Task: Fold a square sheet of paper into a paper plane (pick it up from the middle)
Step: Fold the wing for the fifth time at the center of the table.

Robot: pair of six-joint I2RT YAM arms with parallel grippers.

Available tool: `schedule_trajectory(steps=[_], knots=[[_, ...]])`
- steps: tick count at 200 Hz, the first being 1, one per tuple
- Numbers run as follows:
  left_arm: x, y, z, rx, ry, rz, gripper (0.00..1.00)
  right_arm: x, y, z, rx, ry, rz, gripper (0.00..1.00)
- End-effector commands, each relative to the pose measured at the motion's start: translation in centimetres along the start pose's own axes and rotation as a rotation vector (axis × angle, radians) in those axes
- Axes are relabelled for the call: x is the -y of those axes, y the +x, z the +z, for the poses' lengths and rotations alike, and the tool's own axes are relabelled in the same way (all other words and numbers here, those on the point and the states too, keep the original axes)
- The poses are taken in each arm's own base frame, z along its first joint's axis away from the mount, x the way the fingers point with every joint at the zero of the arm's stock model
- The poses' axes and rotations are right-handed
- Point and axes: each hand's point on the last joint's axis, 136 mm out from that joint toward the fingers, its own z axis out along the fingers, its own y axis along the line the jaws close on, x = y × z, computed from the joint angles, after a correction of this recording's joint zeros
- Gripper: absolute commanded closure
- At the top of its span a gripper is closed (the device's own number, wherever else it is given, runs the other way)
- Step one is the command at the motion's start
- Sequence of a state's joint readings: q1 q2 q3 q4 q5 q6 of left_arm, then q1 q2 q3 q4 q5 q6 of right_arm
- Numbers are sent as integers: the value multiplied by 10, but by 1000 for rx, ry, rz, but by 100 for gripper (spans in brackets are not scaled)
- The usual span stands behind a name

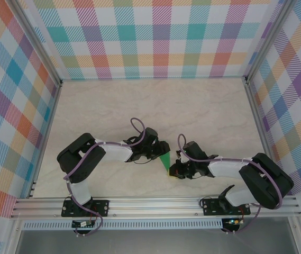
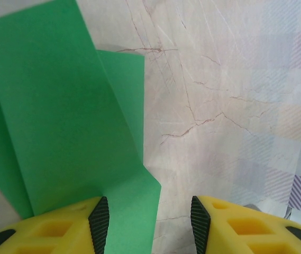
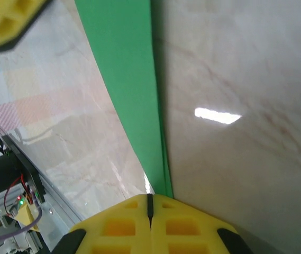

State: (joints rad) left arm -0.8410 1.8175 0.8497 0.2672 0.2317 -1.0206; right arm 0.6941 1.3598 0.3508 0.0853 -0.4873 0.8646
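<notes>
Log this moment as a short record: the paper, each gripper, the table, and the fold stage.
green paper: folded into overlapping layers, lying between the two grippers
left gripper: open, jaws apart, a flap of the paper between them, not clamped
right gripper: shut on a narrow end of the paper
table: pale marbled surface under the paper
fold stage: folds begun, no finished dart shape visible

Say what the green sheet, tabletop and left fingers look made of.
Green sheet: thin matte paper, holds sharp creases.
Tabletop: marble-look surface, veined, glossy reflections; possibly laminate.
Fingers: yellow moulded or printed plastic with pockets; black ribbed pads, likely rubber.
</notes>
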Motion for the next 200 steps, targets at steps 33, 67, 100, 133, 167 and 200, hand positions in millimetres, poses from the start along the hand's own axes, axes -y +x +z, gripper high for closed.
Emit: schedule_trajectory(steps=[33, 67, 100, 133, 167, 200], knots=[[-57, 31, 23, -103, -156, -36, 52, 31, 35, -10, -82, 104, 49, 93], [-57, 32, 24, -108, -153, -38, 52, -13, -4, -25, 80, 28, -17, 93], [-55, 32, 24, -111, -151, -37, 52, -42, -29, -31, 175, -50, -22, 90], [-53, 32, 25, -117, -147, -36, 52, -47, -48, -18, 202, -73, 10, 90], [-55, 33, 25, -119, -152, -37, 52, -50, -57, -7, 206, -101, 9, 89], [-54, 33, 26, -124, -149, -34, 52, -44, -54, 4, 161, -89, 9, 89]])
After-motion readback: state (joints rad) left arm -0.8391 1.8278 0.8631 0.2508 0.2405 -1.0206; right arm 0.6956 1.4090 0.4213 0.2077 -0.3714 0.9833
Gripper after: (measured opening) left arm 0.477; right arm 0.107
